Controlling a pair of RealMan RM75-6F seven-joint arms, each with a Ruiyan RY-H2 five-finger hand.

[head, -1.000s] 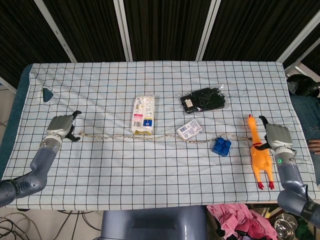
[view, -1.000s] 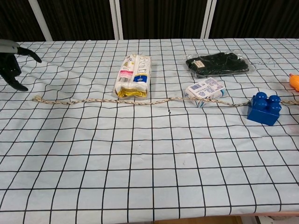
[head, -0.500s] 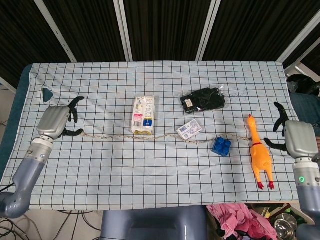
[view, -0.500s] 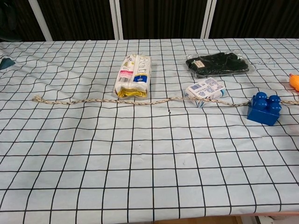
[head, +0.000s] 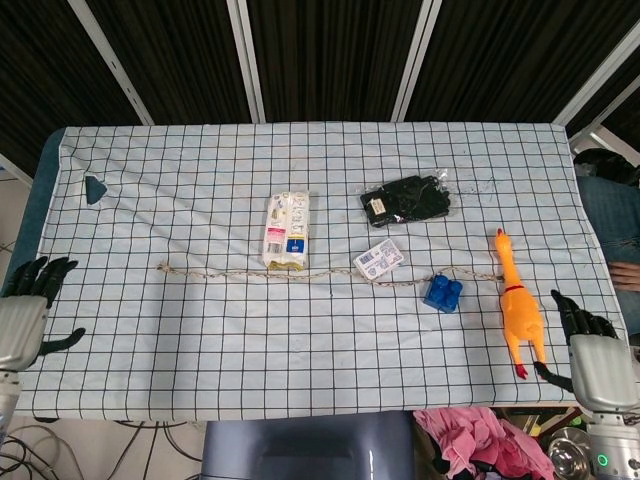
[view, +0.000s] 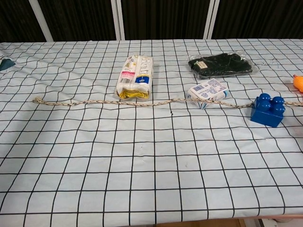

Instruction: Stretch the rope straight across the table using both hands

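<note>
bare cloth lies ahead of the left hand (head: 22, 318); a rubber chicken (head: 518, 310) crowds the right hand's (head: 597, 366) fingertips.

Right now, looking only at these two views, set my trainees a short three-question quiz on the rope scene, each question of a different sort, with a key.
1. True or false: the left hand grips the rope.
2. Multiple choice: what lies at the rope's right end? A) the chicken B) the black pouch C) the teal wedge
3. Fill in: the rope passes right beside a blue ____.

Key
1. False. Both hands are off the rope; the left is at the table's left edge, and the right hand at its right front corner.
2. A.
3. Brick.
</note>
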